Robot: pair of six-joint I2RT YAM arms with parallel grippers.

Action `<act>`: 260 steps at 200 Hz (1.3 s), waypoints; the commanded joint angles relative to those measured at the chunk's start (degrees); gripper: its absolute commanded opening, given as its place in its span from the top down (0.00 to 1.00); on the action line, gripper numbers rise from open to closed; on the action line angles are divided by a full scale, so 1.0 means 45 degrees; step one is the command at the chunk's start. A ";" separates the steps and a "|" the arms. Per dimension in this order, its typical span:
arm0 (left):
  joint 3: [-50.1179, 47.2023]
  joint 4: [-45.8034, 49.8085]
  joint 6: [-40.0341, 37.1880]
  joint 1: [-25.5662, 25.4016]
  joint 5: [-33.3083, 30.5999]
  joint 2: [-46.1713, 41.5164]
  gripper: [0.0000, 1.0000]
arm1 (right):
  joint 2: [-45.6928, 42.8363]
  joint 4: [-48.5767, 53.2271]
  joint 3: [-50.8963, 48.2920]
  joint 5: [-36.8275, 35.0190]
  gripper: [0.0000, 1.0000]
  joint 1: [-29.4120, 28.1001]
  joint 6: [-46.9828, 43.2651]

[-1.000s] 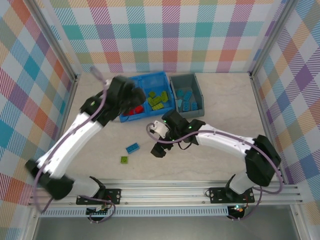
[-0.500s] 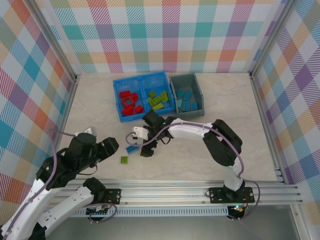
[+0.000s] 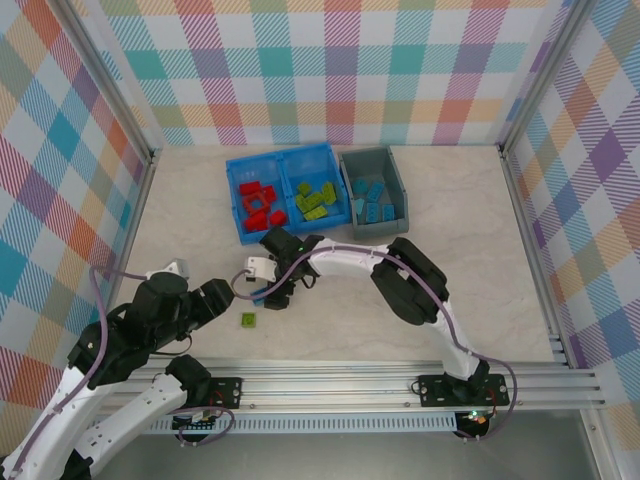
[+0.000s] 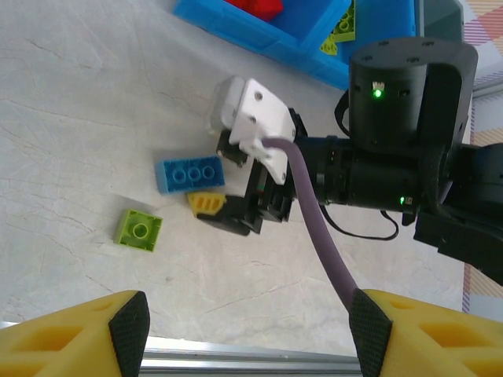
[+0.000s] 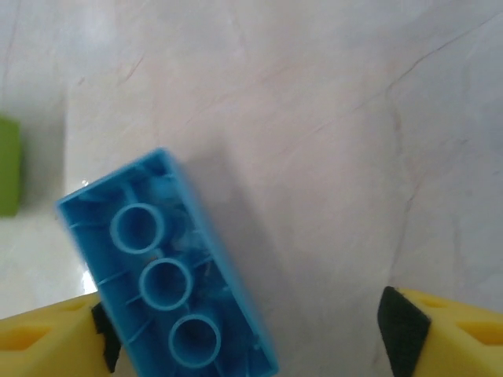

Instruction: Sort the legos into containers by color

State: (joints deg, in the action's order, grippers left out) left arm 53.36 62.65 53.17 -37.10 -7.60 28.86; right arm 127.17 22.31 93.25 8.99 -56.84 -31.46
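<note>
A blue lego (image 5: 169, 275) lies underside up on the table, close to the left finger (image 5: 98, 334) of my open right gripper (image 5: 251, 338), which straddles it without gripping. From above, that gripper (image 3: 270, 293) hovers over the blue lego (image 3: 258, 294). A lime green lego (image 3: 247, 320) lies just in front of it. My left gripper (image 4: 250, 330) is open and empty, looking at the blue lego (image 4: 189, 173), the green lego (image 4: 139, 229) and the right gripper (image 4: 228, 214). The blue bin (image 3: 231, 205) holds red and green legos; the grey bin (image 3: 378, 229) holds blue ones.
The metal rail (image 3: 330, 385) runs along the table's near edge, on the near side of my left gripper. Checkered walls close in the left, back and right sides. The right arm (image 3: 350, 255) stretches across the table in front of the bins.
My left arm has pulled back from the blue bin to the near left corner. The right gripper has swept left and now sits over the blue lego.
</note>
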 commanded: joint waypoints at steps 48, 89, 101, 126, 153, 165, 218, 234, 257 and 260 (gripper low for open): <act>0.0081 -0.0027 0.0176 -0.0114 -0.0073 -0.0502 0.30 | 0.0975 0.1196 0.1459 0.0411 0.54 -0.0264 0.0970; 0.0080 0.0253 0.0216 -0.0114 -0.0207 -0.0850 0.30 | 0.1355 0.1614 0.2158 0.0576 0.69 -0.0345 0.1399; 0.0104 0.0332 0.0214 -0.0114 -0.0248 -0.0896 0.30 | 0.1336 0.1656 0.2185 0.0635 0.75 -0.0352 0.1514; 0.0153 0.0471 0.0253 -0.0105 -0.0390 -0.0982 0.30 | 0.0657 0.1126 0.1525 0.0626 0.81 -0.0347 0.1809; 0.0178 0.0209 0.0278 -0.0113 -0.0297 -0.0969 0.29 | -0.0751 0.0419 0.0391 0.0455 0.82 -0.0256 0.2280; 0.0163 -0.0174 0.0218 -0.0105 0.0005 -0.0793 0.29 | -0.1677 0.0051 -0.0257 0.0409 0.82 -0.0121 0.2651; 0.1281 -0.3367 -0.0645 -0.0223 0.2674 0.2848 0.30 | -0.7094 -0.0845 -0.4089 -0.0016 0.81 0.2113 0.5067; 0.1836 -0.4377 -0.0891 -0.0862 0.2550 0.4287 0.31 | -0.8600 -0.0573 -0.4916 -0.0475 0.80 0.3194 0.5641; 0.2787 -0.5490 -0.1380 -0.1870 0.1966 0.6319 0.31 | -0.9439 0.0370 -0.4978 -0.1371 0.79 0.4924 0.7032; 0.2907 -0.5598 -0.1436 -0.1982 0.1867 0.6591 0.31 | -0.9419 0.0514 -0.4922 -0.1498 0.79 0.5142 0.7170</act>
State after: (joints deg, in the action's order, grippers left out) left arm 62.04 45.67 50.33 -42.26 1.04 52.05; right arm 86.28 20.88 72.16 6.48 -39.09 -7.27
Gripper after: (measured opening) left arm 0.693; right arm 0.296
